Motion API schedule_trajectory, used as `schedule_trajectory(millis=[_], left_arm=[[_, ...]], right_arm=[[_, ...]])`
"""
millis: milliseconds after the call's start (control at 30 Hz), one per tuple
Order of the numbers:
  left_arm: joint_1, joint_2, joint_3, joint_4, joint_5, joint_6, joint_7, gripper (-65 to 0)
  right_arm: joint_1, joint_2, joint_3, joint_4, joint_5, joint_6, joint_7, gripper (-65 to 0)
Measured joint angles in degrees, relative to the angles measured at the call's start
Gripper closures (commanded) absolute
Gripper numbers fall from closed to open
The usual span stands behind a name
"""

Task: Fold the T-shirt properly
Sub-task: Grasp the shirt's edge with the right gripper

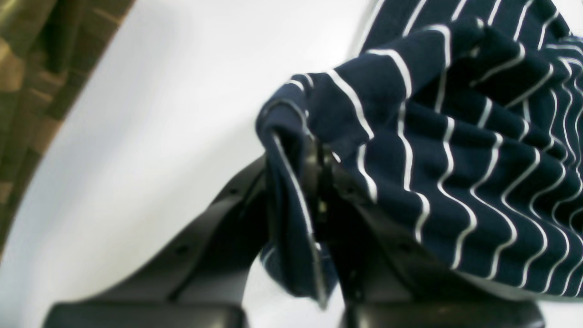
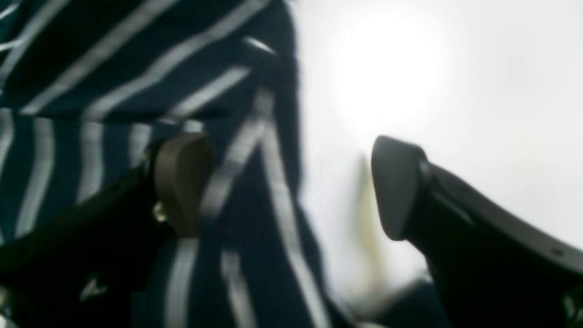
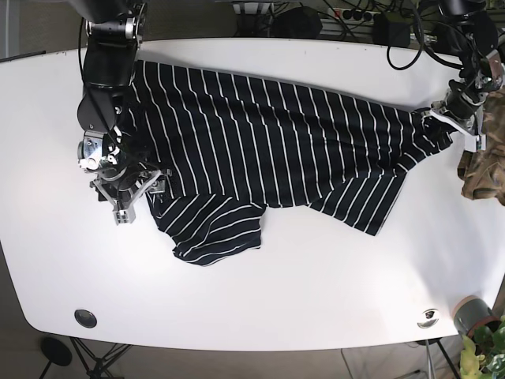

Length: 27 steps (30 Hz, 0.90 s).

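A navy T-shirt (image 3: 276,142) with thin white stripes lies spread across the white table (image 3: 316,284), and one sleeve is bunched toward the front left. In the base view my left gripper (image 3: 448,118) sits at the shirt's right end. The left wrist view shows this gripper (image 1: 319,191) shut on a folded edge of the shirt (image 1: 455,159), which is lifted and pinched between both fingers. My right gripper (image 3: 138,196) is at the shirt's left edge. In the right wrist view it (image 2: 289,187) stands open, one finger over the striped cloth (image 2: 114,68) and the other over bare table.
A brown patterned cloth (image 3: 481,170) hangs at the table's right edge. Cables (image 3: 355,16) run along the back. Two round fittings (image 3: 85,318) (image 3: 428,317) sit near the front edge, and a potted plant (image 3: 481,332) stands off the front right corner.
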Motion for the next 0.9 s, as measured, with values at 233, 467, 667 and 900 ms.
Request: schedule_trajectory(millis=[233, 467, 667, 900], left_arm=[[0.00, -0.02, 0.44, 0.00, 0.00, -0.02, 0.00, 0.0], [-0.35, 0.04, 0.44, -0.04, 0.02, -0.02, 0.09, 0.0], [-1.31, -0.04, 0.44, -0.15, 0.15, -0.02, 0.00, 0.0], [-1.27, -0.02, 0.44, -0.15, 0.17, -0.02, 0.04, 0.0]], right_arm=[[-0.17, 0.68, 2.47, -0.57, 0.15, 0.04, 0.79, -50.3], [-0.35, 1.99, 2.82, -0.57, 0.11, 3.50, 0.39, -50.3], [-0.31, 0.22, 2.93, 0.02, 0.11, 4.63, -1.11, -49.9], [-0.48, -0.98, 2.91, 0.11, 0.31, 4.79, -0.50, -28.2]])
